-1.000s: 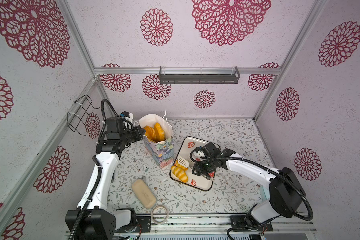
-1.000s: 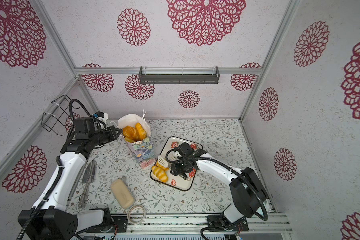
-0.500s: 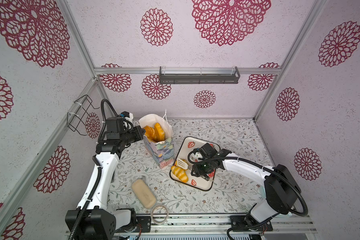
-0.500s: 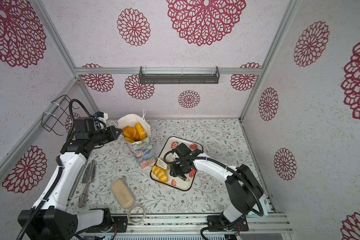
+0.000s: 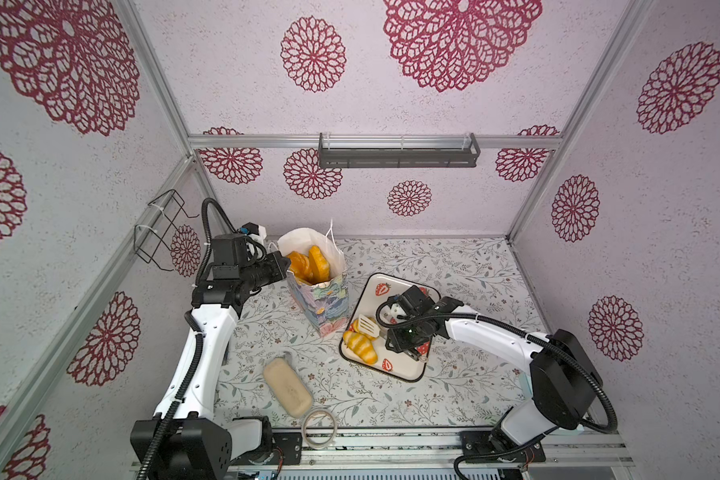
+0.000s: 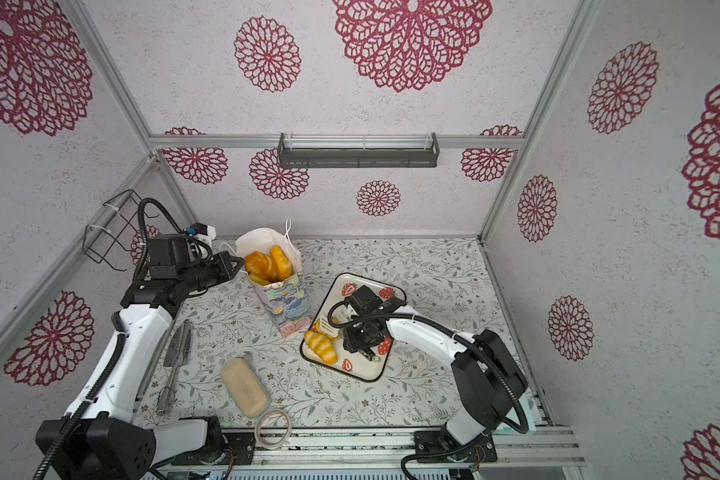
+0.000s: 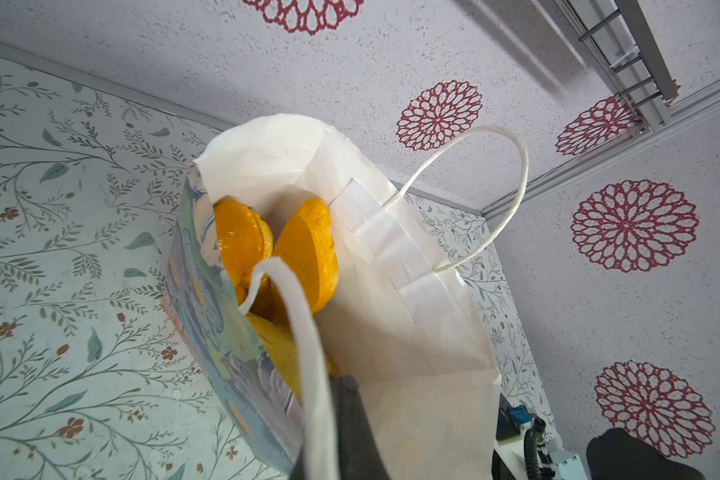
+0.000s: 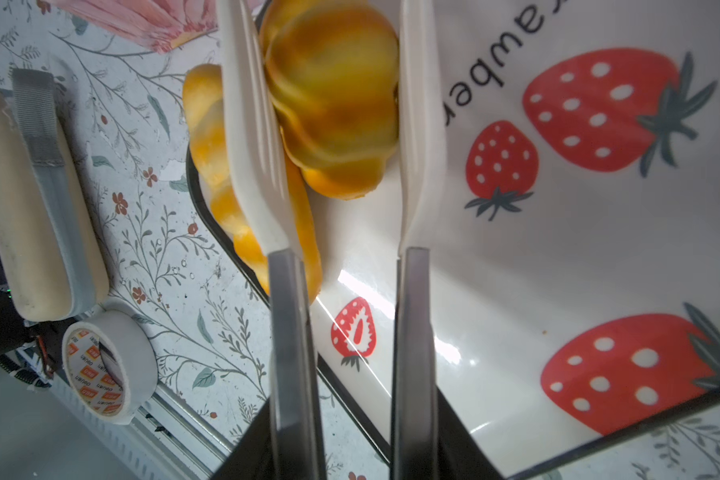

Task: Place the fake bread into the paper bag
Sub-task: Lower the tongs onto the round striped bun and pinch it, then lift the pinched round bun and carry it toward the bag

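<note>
At the left, the left pincer [image 5: 284, 265] is seen fully closed on the near rim of the paper bag [image 5: 323, 309]. The bag stands upright with its mouth open, and several pieces of fake bread [image 5: 308, 266] are already stacked on end inside it. Just right of the bag, two croissants are left on the strawberry tray [image 5: 406, 368], at the corner nearest the bag. The outer croissant [image 8: 211, 158] lies free against the tray's rim. The inner croissant [image 8: 333, 95] is straddled by the right pincer [image 8: 323, 50], whose jaws are narrowed to its width. Both white fingers [image 8: 250, 124] appear pressed to its flanks, though it cannot be told whether it has been raised off the tray. The pastry is judged light and fairly stiff, with a glossy skin that may slip under smooth fingers. It is therefore best taken across its thick middle, as here, and not at the tapering ends.
</note>
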Controlling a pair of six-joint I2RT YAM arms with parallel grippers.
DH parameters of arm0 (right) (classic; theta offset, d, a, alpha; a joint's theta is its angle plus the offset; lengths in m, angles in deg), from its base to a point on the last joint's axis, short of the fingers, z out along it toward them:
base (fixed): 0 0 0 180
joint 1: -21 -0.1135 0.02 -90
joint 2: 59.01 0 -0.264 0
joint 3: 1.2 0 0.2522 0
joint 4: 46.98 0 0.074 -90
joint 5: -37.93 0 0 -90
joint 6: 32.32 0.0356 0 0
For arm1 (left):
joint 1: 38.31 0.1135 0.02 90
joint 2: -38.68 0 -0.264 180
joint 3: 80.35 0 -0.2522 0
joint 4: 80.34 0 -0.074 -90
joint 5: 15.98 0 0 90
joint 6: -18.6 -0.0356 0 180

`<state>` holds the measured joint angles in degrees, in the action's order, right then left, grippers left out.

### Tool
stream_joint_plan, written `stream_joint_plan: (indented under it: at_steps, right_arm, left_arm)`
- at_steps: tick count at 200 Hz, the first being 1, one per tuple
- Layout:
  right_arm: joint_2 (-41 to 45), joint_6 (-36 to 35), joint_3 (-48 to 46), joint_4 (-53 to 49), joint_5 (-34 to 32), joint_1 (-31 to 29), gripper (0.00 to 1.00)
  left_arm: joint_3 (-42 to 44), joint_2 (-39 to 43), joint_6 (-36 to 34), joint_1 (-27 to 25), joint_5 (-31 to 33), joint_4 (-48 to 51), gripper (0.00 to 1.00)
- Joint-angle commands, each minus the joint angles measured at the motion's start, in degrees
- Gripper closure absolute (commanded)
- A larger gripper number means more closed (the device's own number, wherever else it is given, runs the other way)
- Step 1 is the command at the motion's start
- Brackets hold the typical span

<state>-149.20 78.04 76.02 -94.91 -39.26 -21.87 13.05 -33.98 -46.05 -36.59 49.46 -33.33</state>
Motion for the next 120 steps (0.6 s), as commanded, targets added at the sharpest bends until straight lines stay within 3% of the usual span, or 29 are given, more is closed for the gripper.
stream_joint_plan:
  at_steps: [1, 77, 120]
  right_arm:
    - [4.51, -1.11, 2.68, -1.37, -2.70, 0.72, 0.56]
    - [9.40, -1.25, 5.15, -3.61, -2.64, 4.75, 0.57]
    - [12.04, -0.59, 6.88, -2.65, 1.26, 6.99, 0.57]
  left_arm:
    - [0.50, -0.02, 0.29, 0.48, 0.08, -1.31, 1.00]
    - [0.55, -0.11, 0.41, 0.48, 0.02, -1.28, 1.00]
    - [0.50, 0.08, 0.28, 0.48, 0.12, -1.35, 1.00]
